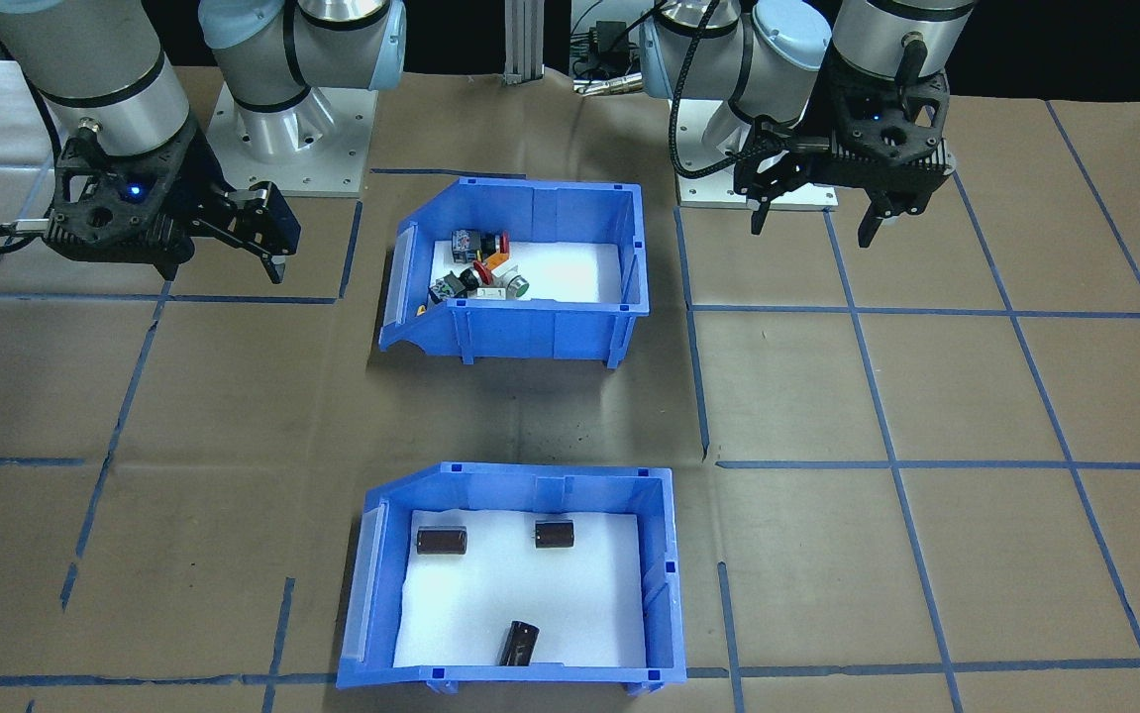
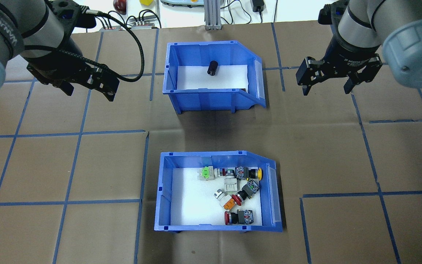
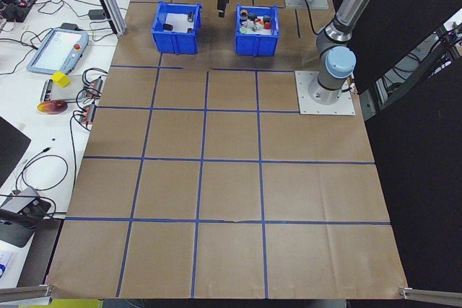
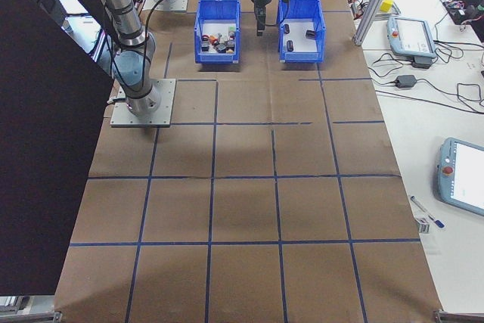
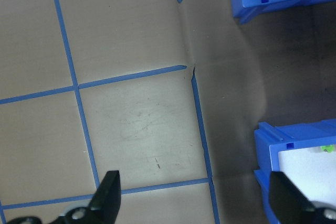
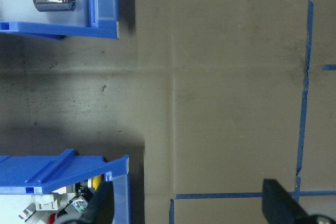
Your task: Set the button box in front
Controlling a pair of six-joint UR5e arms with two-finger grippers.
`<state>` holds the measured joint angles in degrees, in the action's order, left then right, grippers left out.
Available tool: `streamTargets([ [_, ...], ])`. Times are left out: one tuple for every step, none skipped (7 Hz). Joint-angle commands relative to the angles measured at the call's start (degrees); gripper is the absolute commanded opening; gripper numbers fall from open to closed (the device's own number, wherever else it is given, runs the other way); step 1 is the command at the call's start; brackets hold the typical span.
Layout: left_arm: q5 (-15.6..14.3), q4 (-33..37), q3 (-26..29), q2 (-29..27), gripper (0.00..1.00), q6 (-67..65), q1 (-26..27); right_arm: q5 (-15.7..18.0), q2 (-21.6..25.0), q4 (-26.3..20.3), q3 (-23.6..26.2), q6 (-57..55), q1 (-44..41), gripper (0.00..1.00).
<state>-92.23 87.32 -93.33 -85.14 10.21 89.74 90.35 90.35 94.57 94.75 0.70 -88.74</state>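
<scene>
Blue plastic on brown paper is most of what there is to look at: two matching bins sit one behind the other down the middle of the table (image 2: 49, 165), which is gridded with blue tape. The button box (image 2: 167, 190), lined in white foam and holding a huddle of red, yellow, green and orange switches (image 2: 238, 192), is the one nearer the robot's base; the other bin (image 2: 172, 66), with its dark cylinders (image 1: 442, 540), lies farther out, a clear strip of paper between them. Neither arm has touched anything. The left gripper (image 2: 88, 87) hangs in the air off to the far bin's left with its jaws apart and empty, and the right gripper (image 2: 328, 81) mirrors it on the other side, also spread wide and holding nothing. To my eye the job has not begun, and the first real move is to get a hold on the button box. I'd want a gripper to come down over a straight side wall rather than the sloped cut end, fingers straddling the rim, one inside against the foam and one outside. It should close firmly and lift level, since the switches are loose and would slide or spill if the bin tipped. The other bin may need shifting first to free a spot.
</scene>
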Motion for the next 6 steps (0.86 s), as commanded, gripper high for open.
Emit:
streamTargets([
  [0.12,-0.13,-0.01,-0.12,1.0,-0.27,0.0,0.0,0.0,0.0,0.0,0.0,-0.02,1.0],
  [0.03,-0.22,-0.01,0.06,1.0,-0.28,0.0,0.0,-0.09,0.0,0.09,0.09,-0.02,1.0],
  [-0.32,-0.22,-0.01,0.15,1.0,-0.28,0.0,0.09,-0.09,-0.09,0.09,0.44,-0.02,1.0],
  [0.03,-0.22,-0.01,-0.12,1.0,-0.28,0.0,0.17,0.09,-0.09,-0.09,0.87,-0.02,1.0],
  [-0.23,-0.22,-0.01,0.23,1.0,-0.28,0.0,0.78,0.0,-0.26,-0.26,0.88,-0.02,1.0],
  [-0.14,-0.22,-0.01,0.23,1.0,-0.28,0.0,0.27,-0.44,-0.18,-0.52,1.14,-0.29,1.0],
])
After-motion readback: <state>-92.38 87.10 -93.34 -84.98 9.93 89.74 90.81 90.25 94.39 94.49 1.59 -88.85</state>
